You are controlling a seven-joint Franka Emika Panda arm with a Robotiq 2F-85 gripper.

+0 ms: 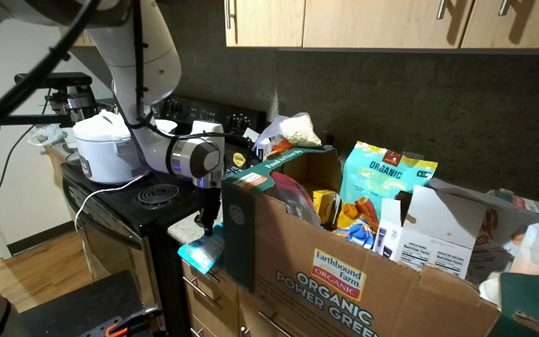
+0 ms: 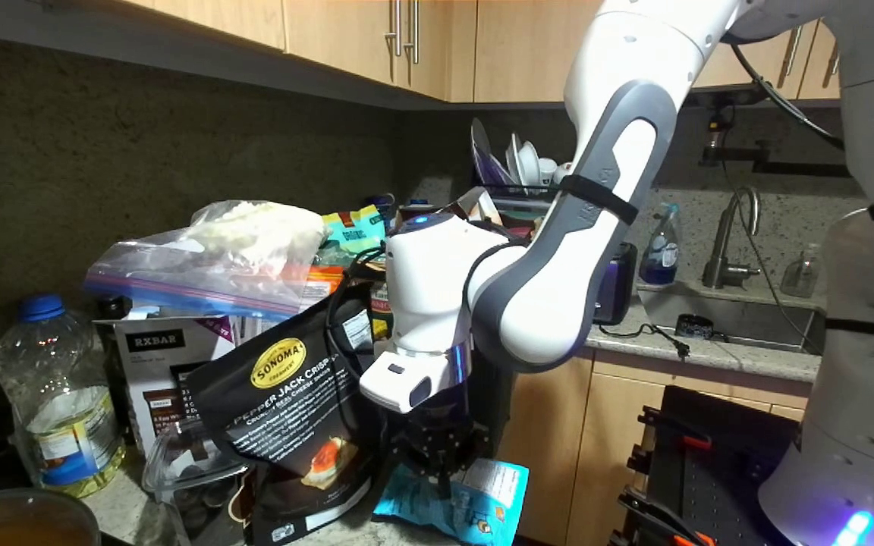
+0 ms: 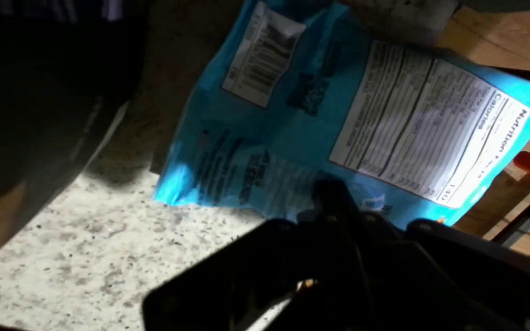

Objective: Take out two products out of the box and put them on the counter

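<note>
A dark grey stone-look wall (image 1: 372, 93) closes off the far side of this dim kitchen, beneath pale wooden cabinets (image 1: 386, 23). From left to right in an exterior view, a black stove (image 1: 131, 213) bears a white lidded cooker (image 1: 105, 157), with a round coil burner (image 1: 158, 194) to its right and nearer. Right of the stove, on the pale speckled stone-look worktop (image 1: 185, 229), lies one product, a crinkled bright-blue plastic bag (image 1: 206, 252) with white printed panels, its near end jutting past the edge. The black gripper (image 1: 208, 229) points down at it, fingers drawn together, tips at the bag's surface; whether they pinch any of its film I cannot tell. Beyond the gripper leans a large black pouch (image 2: 293, 432) with a yellow oval label. Just right of the blue bag stands the large brown cardboard box (image 1: 293, 248) with dark green ends and ORGANIC POWER lettering. Inside, left to right, are a clear plastic bag with a red rim (image 1: 297, 196), a small yellow carton (image 1: 323, 203), an upright teal-and-yellow pouch (image 1: 382, 178) with a blue-and-white wrapper (image 1: 358, 234) at its near foot, and an opened white carton (image 1: 442, 220).
</note>
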